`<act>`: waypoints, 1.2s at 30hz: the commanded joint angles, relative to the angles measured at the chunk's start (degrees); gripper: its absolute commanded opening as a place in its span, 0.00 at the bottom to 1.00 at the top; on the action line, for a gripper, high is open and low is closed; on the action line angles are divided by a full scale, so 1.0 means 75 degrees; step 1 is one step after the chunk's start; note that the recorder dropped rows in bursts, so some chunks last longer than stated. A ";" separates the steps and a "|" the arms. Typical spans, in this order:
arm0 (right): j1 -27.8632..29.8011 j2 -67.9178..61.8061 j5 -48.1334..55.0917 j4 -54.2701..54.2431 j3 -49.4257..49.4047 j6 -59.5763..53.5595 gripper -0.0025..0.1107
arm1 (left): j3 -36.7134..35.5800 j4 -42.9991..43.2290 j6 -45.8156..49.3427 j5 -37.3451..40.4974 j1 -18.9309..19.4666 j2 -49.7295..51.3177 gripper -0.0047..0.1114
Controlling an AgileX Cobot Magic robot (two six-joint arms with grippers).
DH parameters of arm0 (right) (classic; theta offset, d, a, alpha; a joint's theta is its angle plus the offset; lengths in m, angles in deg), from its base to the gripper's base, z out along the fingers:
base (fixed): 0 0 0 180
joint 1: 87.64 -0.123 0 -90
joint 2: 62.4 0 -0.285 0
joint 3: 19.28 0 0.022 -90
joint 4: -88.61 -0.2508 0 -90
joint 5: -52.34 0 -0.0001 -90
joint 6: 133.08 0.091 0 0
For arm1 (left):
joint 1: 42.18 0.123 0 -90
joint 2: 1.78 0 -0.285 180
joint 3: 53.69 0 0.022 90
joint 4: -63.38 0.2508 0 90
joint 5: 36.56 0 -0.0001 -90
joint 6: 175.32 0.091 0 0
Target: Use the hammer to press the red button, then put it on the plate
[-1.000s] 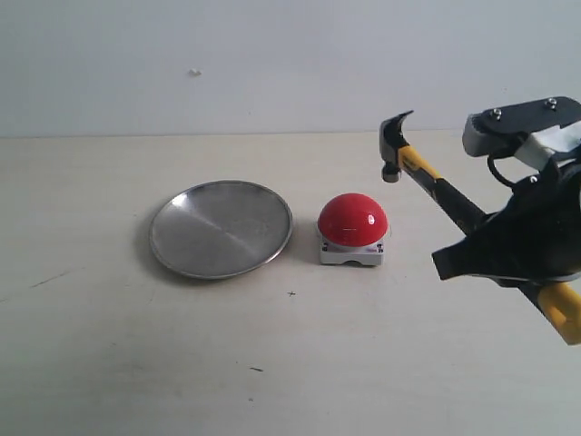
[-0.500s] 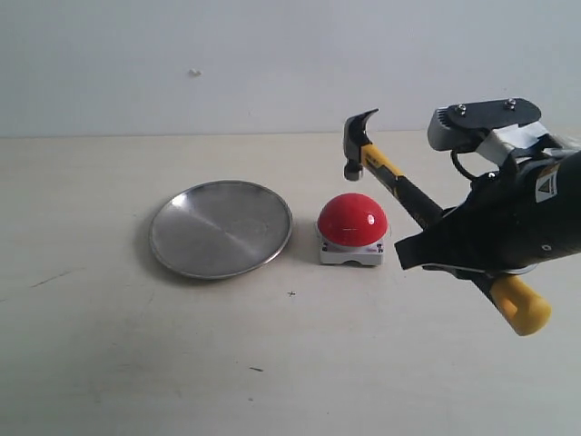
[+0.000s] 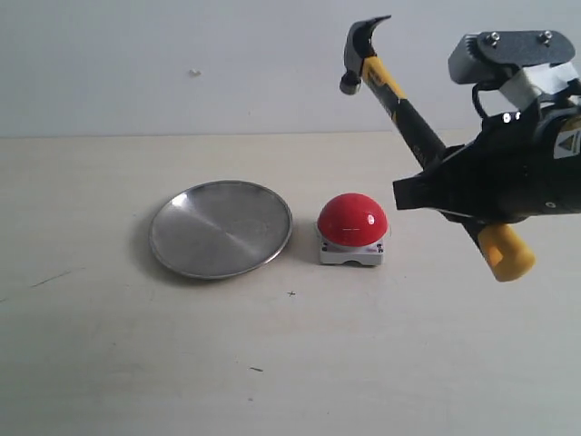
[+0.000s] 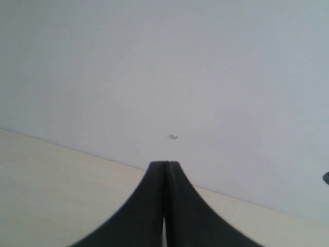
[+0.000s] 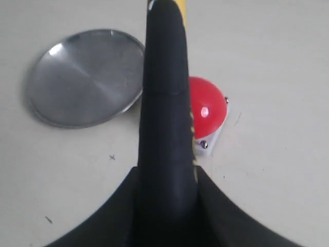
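Note:
My right gripper (image 3: 413, 193) is shut on the black handle of the hammer (image 3: 399, 98), which it holds tilted in the air. The dark head (image 3: 361, 53) is high, above the red button (image 3: 352, 218), and the yellow end cap (image 3: 507, 252) points down to the right. The button stands untouched on its grey-white base, just right of the silver plate (image 3: 221, 227). In the right wrist view the hammer handle (image 5: 165, 103) runs up the middle over the button (image 5: 208, 107), with the plate (image 5: 85, 77) beside it. My left gripper (image 4: 165, 165) is shut, holding nothing, and faces the wall.
The pale table (image 3: 182, 363) carries only the plate and the button. A plain light wall (image 3: 182, 64) with a small mark rises behind it. The left arm does not show in the exterior view.
My right gripper has swung the hammer from the right toward the button, then lifted it, so the head now stands well higher above the button than half a second ago.

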 commanded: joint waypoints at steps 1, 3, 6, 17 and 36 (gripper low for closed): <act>0.0022 -0.0816 0.0358 0.0107 0.0123 -0.0103 0.02 | -0.0039 -0.0048 0.0001 0.0066 -0.0009 -0.0035 0.04; 0.0022 -0.1323 0.0743 0.0107 0.0123 -0.0198 0.02 | -0.0039 -0.0048 0.0001 0.0066 -0.0009 -0.0035 0.04; 0.0022 -0.1657 0.0685 0.0085 0.0123 -0.0277 0.02 | -0.0039 -0.0048 0.0001 0.0066 -0.0009 -0.0035 0.04; 0.0003 -0.0253 -0.1416 -0.1178 0.0272 -0.0257 0.02 | -0.0039 -0.0048 0.0001 0.0066 -0.0009 -0.0035 0.04; -0.0946 -0.0240 -0.3727 -0.1677 -0.0069 0.0682 0.02 | -0.0039 -0.0048 0.0001 0.0082 -0.0009 -0.0035 0.04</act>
